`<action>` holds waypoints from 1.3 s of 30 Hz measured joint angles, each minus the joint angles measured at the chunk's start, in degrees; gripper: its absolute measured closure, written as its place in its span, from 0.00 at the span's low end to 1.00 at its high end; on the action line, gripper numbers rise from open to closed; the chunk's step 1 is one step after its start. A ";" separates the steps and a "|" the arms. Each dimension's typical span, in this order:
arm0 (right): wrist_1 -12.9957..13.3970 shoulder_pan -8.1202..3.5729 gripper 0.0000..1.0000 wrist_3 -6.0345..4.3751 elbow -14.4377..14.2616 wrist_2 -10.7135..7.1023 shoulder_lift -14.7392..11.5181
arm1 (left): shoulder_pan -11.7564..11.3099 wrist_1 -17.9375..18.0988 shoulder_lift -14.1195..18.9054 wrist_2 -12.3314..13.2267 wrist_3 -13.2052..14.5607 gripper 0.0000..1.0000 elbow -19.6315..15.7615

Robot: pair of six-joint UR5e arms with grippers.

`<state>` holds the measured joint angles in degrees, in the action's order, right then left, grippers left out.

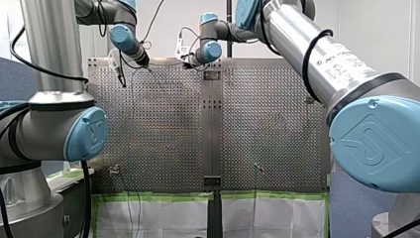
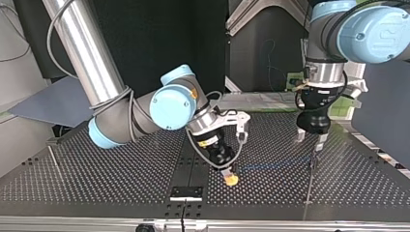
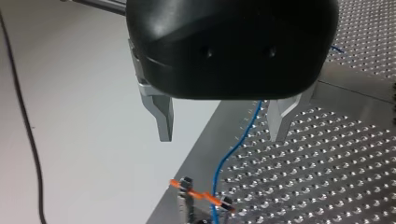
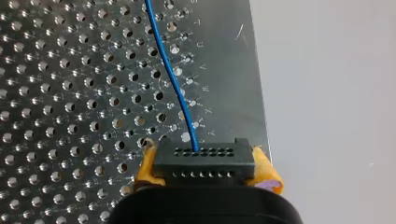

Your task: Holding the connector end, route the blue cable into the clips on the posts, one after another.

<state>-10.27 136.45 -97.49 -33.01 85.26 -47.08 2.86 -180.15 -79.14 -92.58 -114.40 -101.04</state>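
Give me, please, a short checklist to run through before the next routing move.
1. right pincer clamped on the connector: ok.
2. blue cable leaves the connector without a kink: ok.
3. left pincer open above the cable: ok.
4. Cable seated in the clip ahead of the left pincer: cannot tell.
5. Both pincers apart from each other in the top view: ok.

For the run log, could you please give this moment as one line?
right pincer: shut on black rectangular connector | thin blue cable: leaves connector | left pincer: open
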 joint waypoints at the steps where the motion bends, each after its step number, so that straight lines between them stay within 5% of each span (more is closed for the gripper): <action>1: 0.00 0.04 1.00 0.00 -0.01 0.00 0.00 | 0.10 -0.03 -0.15 -0.03 0.02 0.01 0.01; 39: 0.02 0.54 1.00 0.00 0.00 0.01 0.87 | -0.44 -0.99 -1.32 -3.94 1.88 0.01 -0.01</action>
<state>-10.25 137.00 -97.49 -33.01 85.27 -46.21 2.42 -181.14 -80.46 -96.52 -112.52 -101.05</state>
